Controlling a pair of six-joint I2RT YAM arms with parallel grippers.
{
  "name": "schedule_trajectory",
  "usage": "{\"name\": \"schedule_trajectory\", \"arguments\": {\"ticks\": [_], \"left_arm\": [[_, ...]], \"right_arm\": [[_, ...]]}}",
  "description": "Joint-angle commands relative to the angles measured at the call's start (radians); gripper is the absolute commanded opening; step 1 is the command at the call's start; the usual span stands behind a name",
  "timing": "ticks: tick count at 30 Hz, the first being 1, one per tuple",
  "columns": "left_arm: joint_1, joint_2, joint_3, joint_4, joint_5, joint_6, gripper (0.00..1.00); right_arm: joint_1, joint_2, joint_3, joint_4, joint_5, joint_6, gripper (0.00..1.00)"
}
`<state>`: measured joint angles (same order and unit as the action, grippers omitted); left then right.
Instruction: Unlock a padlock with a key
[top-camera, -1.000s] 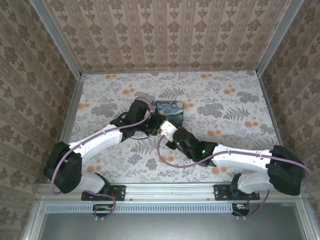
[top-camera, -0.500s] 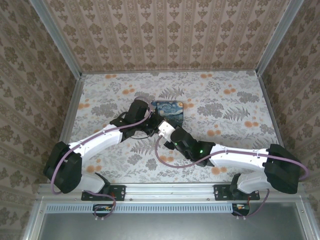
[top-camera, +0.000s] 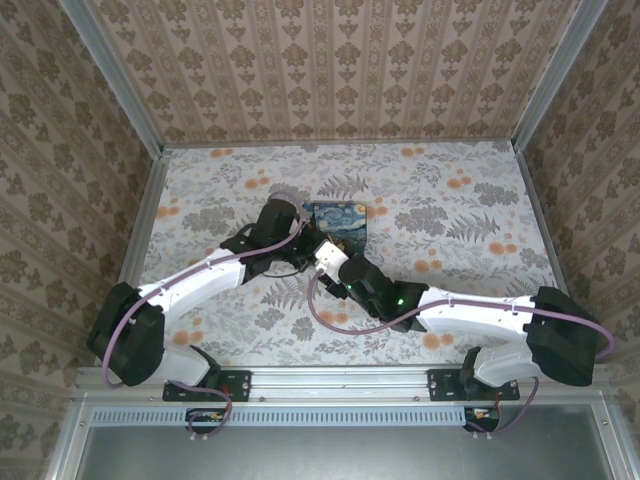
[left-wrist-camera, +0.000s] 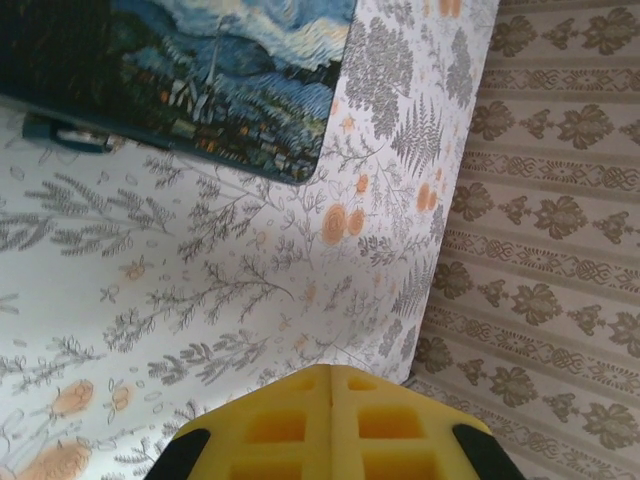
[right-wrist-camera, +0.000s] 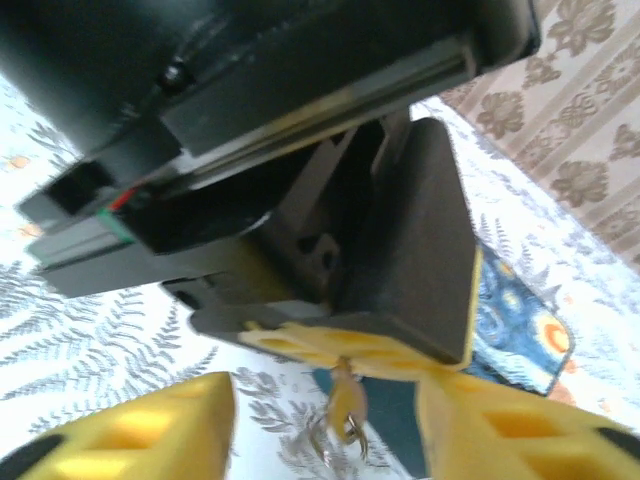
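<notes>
A brass key on a thin wire ring hangs below my left gripper, whose yellow fingertips are pinched shut on its top. My right gripper is open, one yellow finger on each side of the key and neither touching it. In the top view the left gripper and right gripper meet just in front of the blue-and-yellow painted box. In the left wrist view the left gripper is shut tight and hides the key. A small bluish-dark piece with a metal glint, apparently the padlock, lies against the box's edge.
The painted box lies flat on the floral table, just beyond both grippers. Patterned walls close in the table at the back and on both sides. Open floral surface stretches to the left and right of the arms.
The right gripper has edged left and slightly forward, closer to the left gripper's tips. The left arm has stayed in place.
</notes>
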<state>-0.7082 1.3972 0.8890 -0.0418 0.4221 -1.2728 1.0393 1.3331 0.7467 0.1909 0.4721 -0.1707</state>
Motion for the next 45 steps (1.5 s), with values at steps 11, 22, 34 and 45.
{"name": "schedule_trajectory", "arguments": {"ticks": [11,22,34,45], "left_arm": [[0.104,-0.056,-0.004,0.255,0.024,0.448,0.0],[0.117,-0.052,-0.055,0.612,0.069,0.439,0.0],[0.083,-0.011,-0.111,0.823,0.018,0.385,0.0],[0.072,0.023,-0.103,0.831,0.01,0.36,0.0]], "right_arm": [[-0.444,-0.274,-0.093,0.083,-0.732,0.738,0.63],[-0.529,0.037,-0.147,0.808,-0.954,1.204,0.63],[-0.529,0.214,-0.082,1.059,-0.957,1.345,0.57],[-0.529,0.242,-0.083,1.107,-0.999,1.356,0.42]]}}
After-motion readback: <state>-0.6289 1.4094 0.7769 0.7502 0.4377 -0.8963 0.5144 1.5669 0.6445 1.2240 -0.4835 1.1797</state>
